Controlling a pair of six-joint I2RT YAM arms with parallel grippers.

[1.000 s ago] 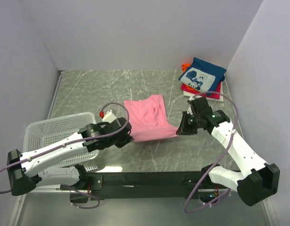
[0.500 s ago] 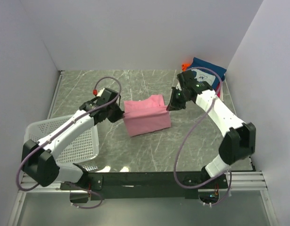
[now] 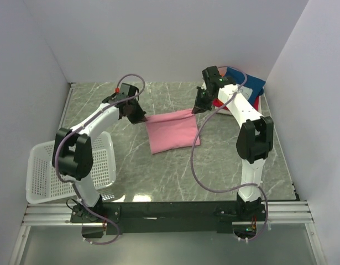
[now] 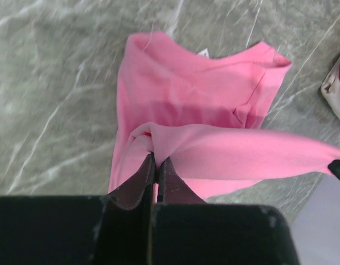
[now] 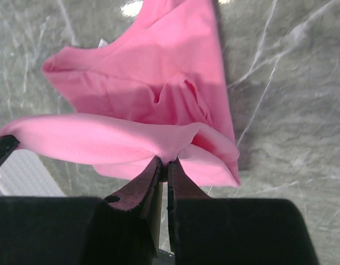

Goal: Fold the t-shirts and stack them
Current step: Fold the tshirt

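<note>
The pink t-shirt [image 3: 172, 131] lies mid-table, folded over on itself, with its far edge raised and stretched between both grippers. My left gripper [image 3: 141, 118] is shut on the raised edge's left corner; in the left wrist view the cloth [image 4: 203, 94] bunches between the closed fingertips of that gripper [image 4: 156, 161]. Over at the right corner, my right gripper [image 3: 197, 109] is shut on the same edge, pinching a pleat of the pink cloth [image 5: 158, 83] at its tips [image 5: 166, 163]. A folded stack topped by a navy tee [image 3: 249, 84] sits at the back right, partly hidden by the right arm.
A white mesh basket [image 3: 48, 171] stands at the front left beside the left arm's base. Walls close in the table on the left, back and right. The folded stack's red and white edge [image 4: 338, 83] shows at the right of the left wrist view.
Both arms have swung from the front of the table to the back, carrying the shirt's near edge over the rest of it. The shirt is not yet folded in half.
</note>
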